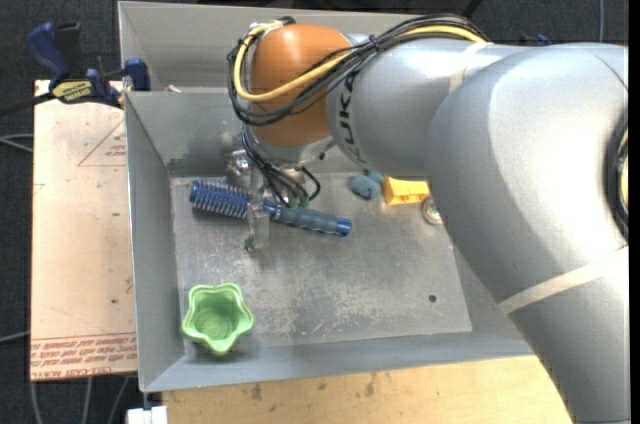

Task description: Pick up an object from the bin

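My gripper [257,224] hangs low under the orange wrist cover, in the left middle of the bin. It is right over a blue hairbrush [222,200] that lies flat on the bin floor, bristle head to the left and handle pointing right. The gripper comes down where the brush head meets the handle and hides that part. Whether it touches the brush is unclear.
A green star-shaped cup [214,317] stands near the front left corner. A small blue-grey piece [365,184], a yellow block [406,190] and a small metal ring [432,212] lie at the right, close under the arm. The arm covers the bin's back right.
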Tool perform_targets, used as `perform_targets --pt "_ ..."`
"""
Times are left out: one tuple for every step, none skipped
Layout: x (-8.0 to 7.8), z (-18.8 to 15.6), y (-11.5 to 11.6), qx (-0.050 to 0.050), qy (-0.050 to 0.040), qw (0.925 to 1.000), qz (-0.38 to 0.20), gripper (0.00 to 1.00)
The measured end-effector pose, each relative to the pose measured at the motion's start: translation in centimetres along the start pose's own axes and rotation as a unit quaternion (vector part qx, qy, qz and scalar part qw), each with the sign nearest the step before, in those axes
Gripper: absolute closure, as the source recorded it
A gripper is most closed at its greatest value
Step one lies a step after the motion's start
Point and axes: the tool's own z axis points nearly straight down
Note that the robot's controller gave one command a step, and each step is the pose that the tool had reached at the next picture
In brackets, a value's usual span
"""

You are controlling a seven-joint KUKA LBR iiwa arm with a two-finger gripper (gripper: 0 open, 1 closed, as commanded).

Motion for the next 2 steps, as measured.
perform_targets --pt "-0.1 -0.2 -0.1 0.000 -0.0011 1.0000 0.002 1.00" --pt "4.7 -13.6 0.8 0.001 -0.0051 0.9995 -0.032 1.00"
